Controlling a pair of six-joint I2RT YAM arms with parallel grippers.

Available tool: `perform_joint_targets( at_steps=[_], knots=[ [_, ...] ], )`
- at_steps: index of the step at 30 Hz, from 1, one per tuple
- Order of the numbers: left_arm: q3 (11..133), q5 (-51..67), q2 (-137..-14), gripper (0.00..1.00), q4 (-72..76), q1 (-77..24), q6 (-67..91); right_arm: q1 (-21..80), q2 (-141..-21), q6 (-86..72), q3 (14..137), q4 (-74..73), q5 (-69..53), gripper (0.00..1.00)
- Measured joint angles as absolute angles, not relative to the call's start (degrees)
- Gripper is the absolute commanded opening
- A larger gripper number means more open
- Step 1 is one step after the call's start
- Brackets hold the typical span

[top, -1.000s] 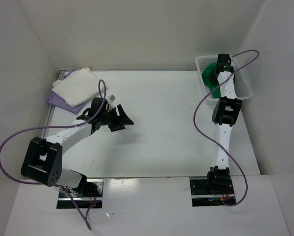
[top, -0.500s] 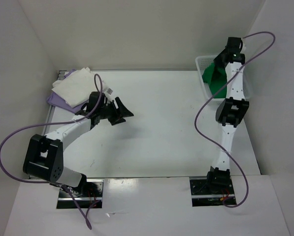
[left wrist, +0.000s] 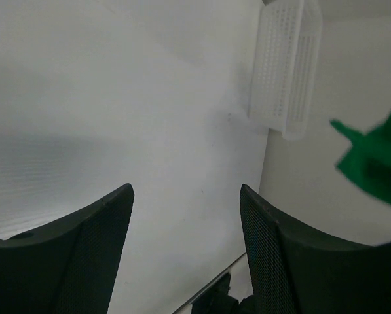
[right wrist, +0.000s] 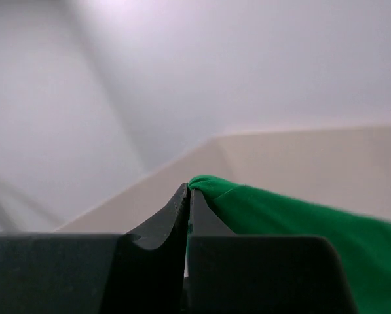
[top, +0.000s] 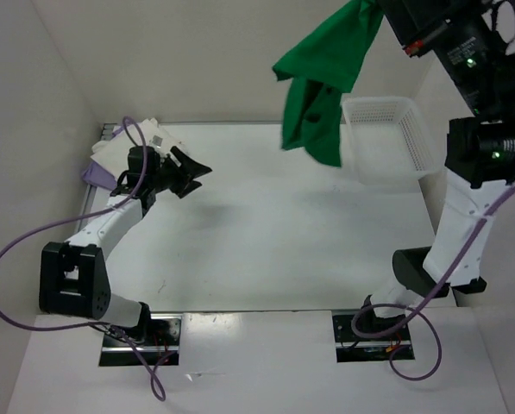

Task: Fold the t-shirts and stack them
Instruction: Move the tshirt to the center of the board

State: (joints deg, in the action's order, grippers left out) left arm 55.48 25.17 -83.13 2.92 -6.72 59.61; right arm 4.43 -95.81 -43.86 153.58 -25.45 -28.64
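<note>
Table (top: 283,233); basket (top: 388,142); cream shirt (top: 107,155); lavender shirt (top: 90,176)

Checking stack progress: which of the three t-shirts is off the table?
The green t-shirt: it hangs in the air from the shut right gripper, while the cream t-shirt and lavender t-shirt lie stacked far left.
</note>
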Motion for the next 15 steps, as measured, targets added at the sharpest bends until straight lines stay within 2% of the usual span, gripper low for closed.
perform_joint_targets(
  at_steps=[4,7,12,15],
  knots=[
    [52.25,24.88,-78.96,0.73,1.61,-0.95,60.42,6.9,-93.32,-49.76,154.87,-15.88,-36.34,0.0],
    [50.87,24.8,-74.74,0.73,0.36,4.34,60.25,7.77,-91.85,-50.83,147.61,-12.43,-39.44,0.0],
    [48.1,25.08,-68.82,0.73,-0.8,11.22,58.94,8.69,-88.27,-50.85,112.79,-6.79,-41.04,0.0],
    [45.56,25.87,-68.38,0.71,-1.78,11.6,57.08,8.86,-92.62,-49.43,92.97,-6.22,-38.61,0.0]
  ],
)
